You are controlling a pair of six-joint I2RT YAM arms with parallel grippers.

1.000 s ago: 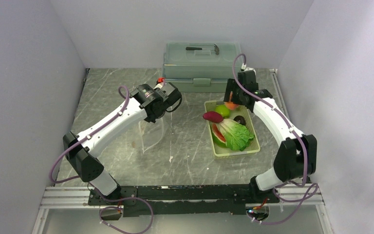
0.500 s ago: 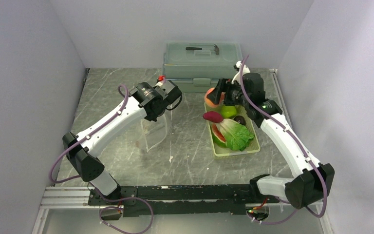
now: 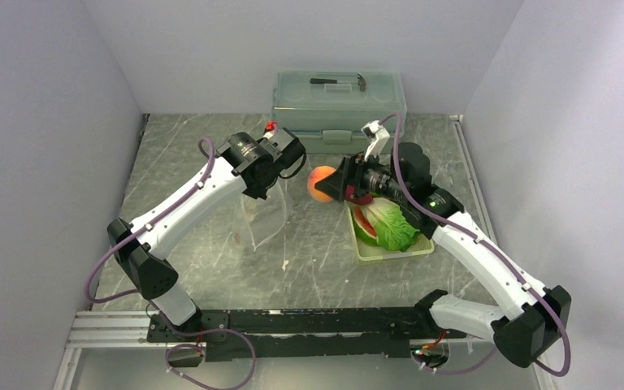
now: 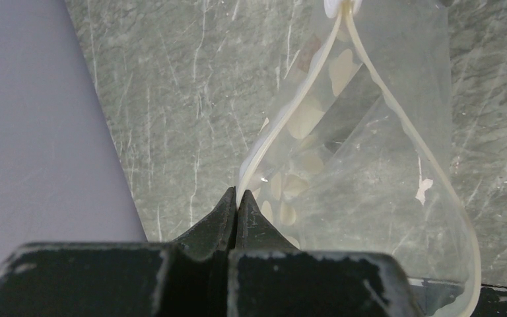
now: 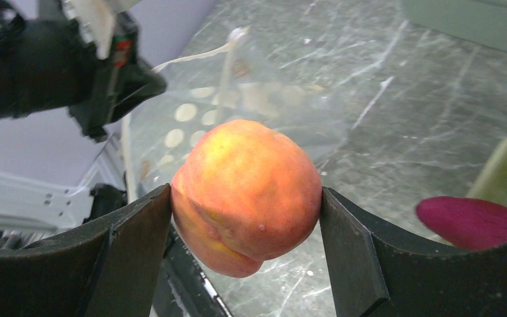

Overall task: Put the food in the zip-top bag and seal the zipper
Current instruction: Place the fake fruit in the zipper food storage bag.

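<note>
The left end effector (image 4: 237, 206), pinched tight on the rim of the zip-top bag (image 3: 265, 218), holds its mouth open (a teardrop loop). Just right, the right end effector (image 3: 329, 184) clamps the orange-red round fruit (image 5: 245, 195) between wide-set jaws; the mouth lies to its left.

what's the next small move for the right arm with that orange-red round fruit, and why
Probably carry the orange-red round fruit left until it is over the mouth of the clear polka-dot plastic bag, then lower it in. The right gripper clamps the fruit in mid-air, short of the bag, while the left gripper pinches the bag's rim and holds the mouth gaping open.
</note>
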